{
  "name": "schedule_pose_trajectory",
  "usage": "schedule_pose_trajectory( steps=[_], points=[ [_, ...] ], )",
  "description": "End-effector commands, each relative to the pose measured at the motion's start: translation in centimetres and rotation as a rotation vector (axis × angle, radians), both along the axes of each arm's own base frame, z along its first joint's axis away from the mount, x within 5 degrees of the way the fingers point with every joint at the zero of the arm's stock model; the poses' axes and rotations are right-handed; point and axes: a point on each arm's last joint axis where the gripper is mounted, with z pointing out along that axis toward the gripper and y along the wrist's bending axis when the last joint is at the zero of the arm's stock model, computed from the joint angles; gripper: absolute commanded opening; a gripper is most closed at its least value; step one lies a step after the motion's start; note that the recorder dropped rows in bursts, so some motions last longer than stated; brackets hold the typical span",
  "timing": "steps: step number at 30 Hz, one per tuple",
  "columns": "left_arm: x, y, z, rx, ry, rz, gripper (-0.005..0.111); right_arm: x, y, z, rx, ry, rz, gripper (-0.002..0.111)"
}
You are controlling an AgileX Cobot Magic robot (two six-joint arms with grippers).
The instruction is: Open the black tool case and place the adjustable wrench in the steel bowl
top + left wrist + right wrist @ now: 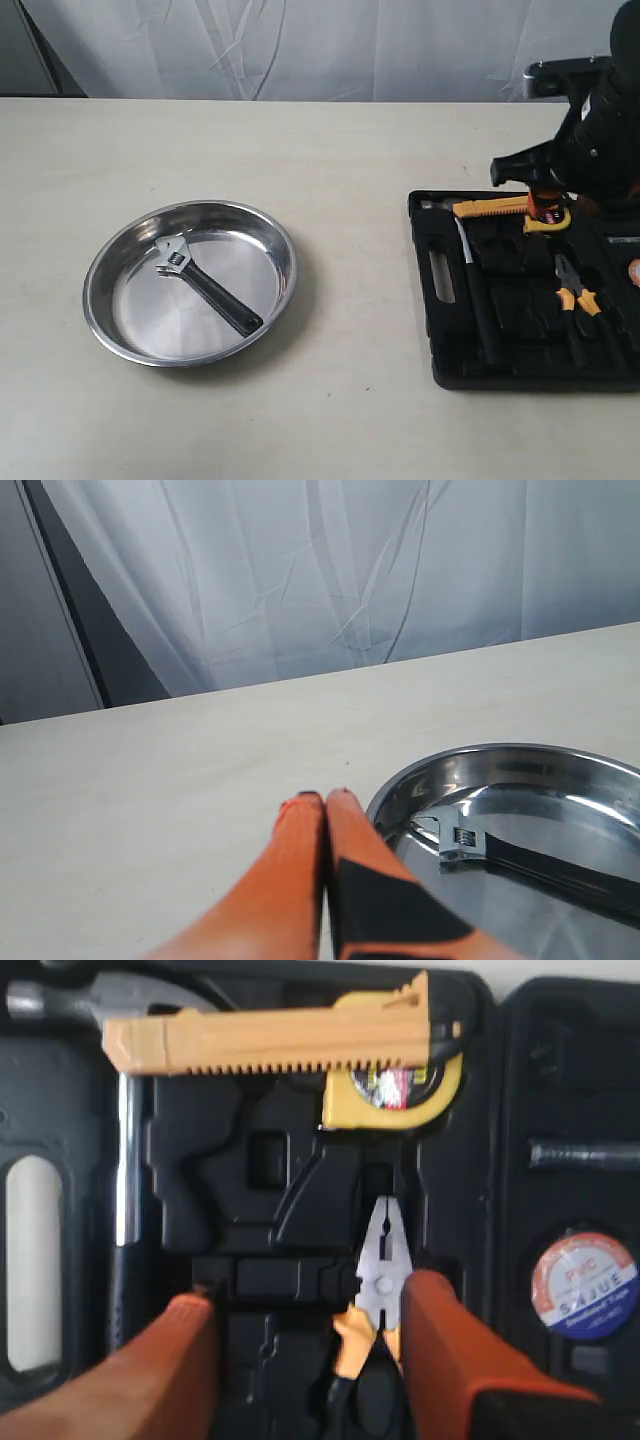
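Step in hand: we judge the task all but finished. The black tool case (445,300) lies open, well apart from the steel bowl (95,290), and the adjustable wrench (205,285) is inside the bowl.
Wrench place: flat on the bowl's floor, clear of the rim.
Wrench axis: it runs diagonally across the bowl. The silver jaw head points to the rim away from the case, and the black handle end points to the case side.
Left gripper (325,800): fingers pressed together and empty, held high and away from the bowl.
Right gripper (312,1295): spread and holding nothing, far from the bowl over the case, with the orange-handled pliers (380,1270) well below its fingers.
Next move: we see nothing left to carry, so both arms need only draw clear. The right should lift straight up so it does not catch the pliers.
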Motion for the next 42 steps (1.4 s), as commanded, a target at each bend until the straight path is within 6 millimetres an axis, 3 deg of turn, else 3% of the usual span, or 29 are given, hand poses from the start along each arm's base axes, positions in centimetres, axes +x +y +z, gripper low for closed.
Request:
schedule_pose_trajectory(
  steps=[1,3,7,8,16,25,29,33,36,40,42],
  points=[
    [0.0,0.0,0.1,-0.003,-0.004,-0.001,0.000,-2.8,0.5,-0.8,0.075,-0.031,0.009,0.049],
    [0.0,0.0,0.1,-0.003,-0.004,-0.001,0.000,-4.3,0.8,-1.2,0.111,-0.045,0.005,0.041],
    [0.0,0.0,0.1,-0.003,-0.004,-0.001,0.000,-7.5,1.2,-1.0,0.154,-0.088,0.024,0.003],
    [0.0,0.0,0.1,-0.003,-0.004,-0.001,0.000,-8.3,1.3,-0.7,0.163,-0.096,0.032,0.000],
    [0.0,0.0,0.1,-0.003,-0.004,-0.001,0.000,-12.6,1.9,2.4,0.287,-0.091,0.020,0.000],
    [0.0,0.0,0.1,-0.003,-0.004,-0.001,0.000,-12.7,1.8,3.6,0.310,-0.186,0.033,0.000],
    [0.0,0.0,0.1,-0.003,-0.004,-0.001,0.000,-13.2,1.1,5.2,0.258,-0.328,0.084,0.000],
    [0.0,0.0,0.1,-0.003,-0.004,-0.001,0.000,-15.6,0.5,7.9,0.350,-0.474,0.061,0.000],
    [0.0,0.0,0.1,-0.003,-0.004,-0.001,0.000,-18.2,-0.4,9.2,0.398,-0.686,0.079,0.000],
    [0.0,0.0,0.1,-0.003,-0.004,-0.001,0.000,-21.9,-2.1,8.7,0.438,-0.997,0.093,0.000],
    [0.0,0.0,0.1,-0.003,-0.004,-0.001,0.000,-23.5,-2.9,7.1,0.436,-1.124,0.089,0.000]
  ],
)
